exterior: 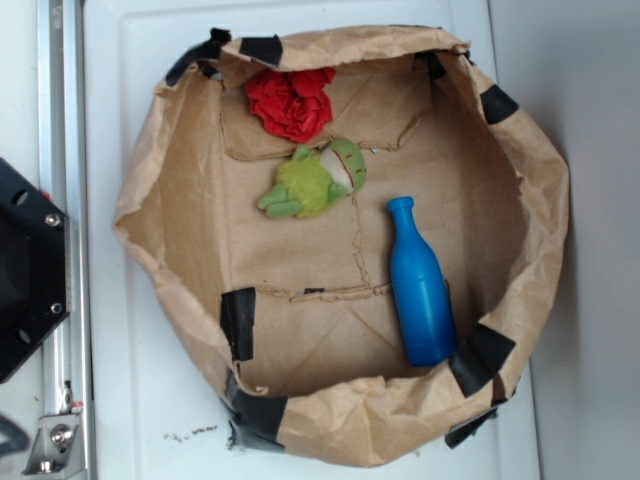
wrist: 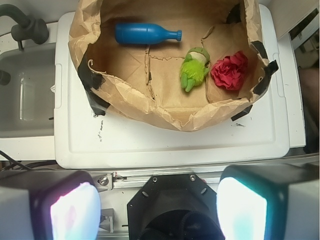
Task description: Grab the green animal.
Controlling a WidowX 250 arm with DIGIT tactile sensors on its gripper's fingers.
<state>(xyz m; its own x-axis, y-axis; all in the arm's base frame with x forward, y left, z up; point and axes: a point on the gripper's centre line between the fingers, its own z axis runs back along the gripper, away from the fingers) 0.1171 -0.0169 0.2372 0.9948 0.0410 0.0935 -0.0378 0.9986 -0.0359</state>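
Observation:
The green animal (exterior: 315,180) is a fuzzy lime-green plush with a darker head and white face patch. It lies on the floor of a brown paper bin (exterior: 160,200), in the upper middle. It also shows in the wrist view (wrist: 194,69). My gripper (wrist: 159,207) is open and empty, its two fingers far apart at the bottom of the wrist view. It hangs over the robot base, outside the bin and well away from the animal. The gripper does not show in the exterior view.
A red ruffled cloth lump (exterior: 291,102) lies just beyond the animal, close to its head. A blue plastic bottle (exterior: 418,285) lies to the right. The bin's crumpled walls, patched with black tape (exterior: 238,322), rise all round. The black robot base (exterior: 25,275) is at left.

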